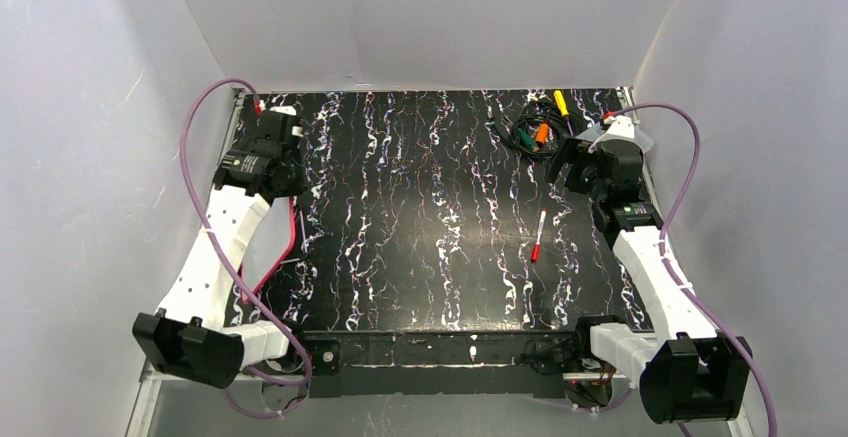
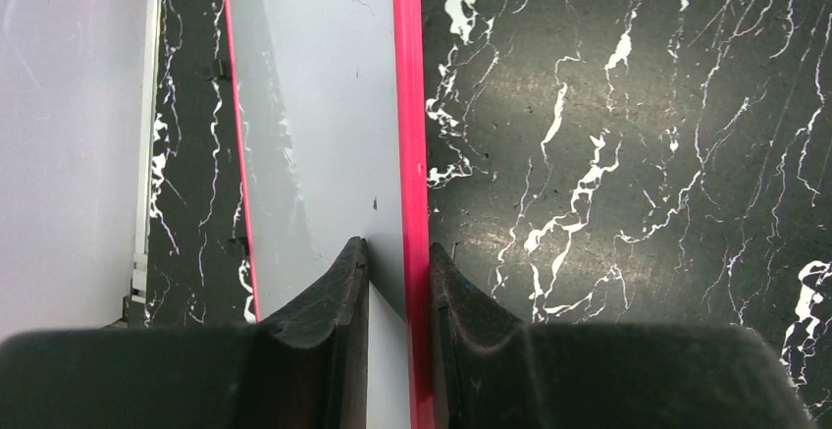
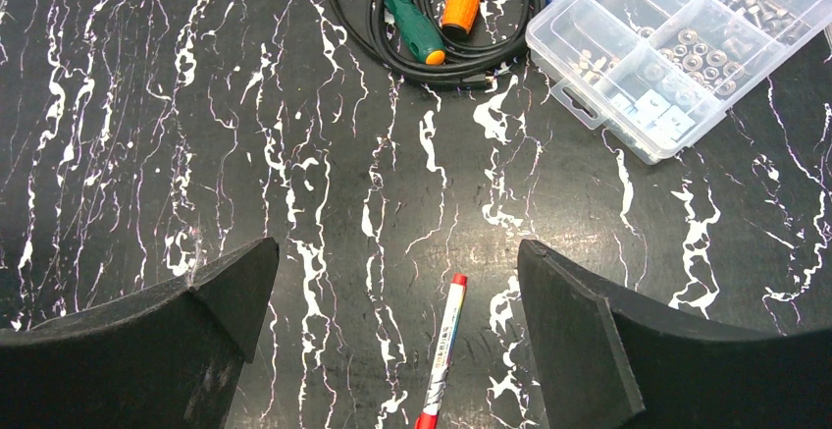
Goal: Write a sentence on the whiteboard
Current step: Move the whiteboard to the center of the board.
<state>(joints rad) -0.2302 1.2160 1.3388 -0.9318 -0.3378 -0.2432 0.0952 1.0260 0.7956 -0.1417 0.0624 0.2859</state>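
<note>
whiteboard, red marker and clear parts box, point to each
whiteboard point(image 2: 314, 125): left wrist view, on its bare white face.
red marker point(image 3: 441, 350): right wrist view, on the middle of its barrel.
clear parts box point(image 3: 579, 103): right wrist view, on its near-left rim.

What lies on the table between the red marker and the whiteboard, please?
Nothing; the top external view shows bare marbled table between marker and whiteboard.
</note>
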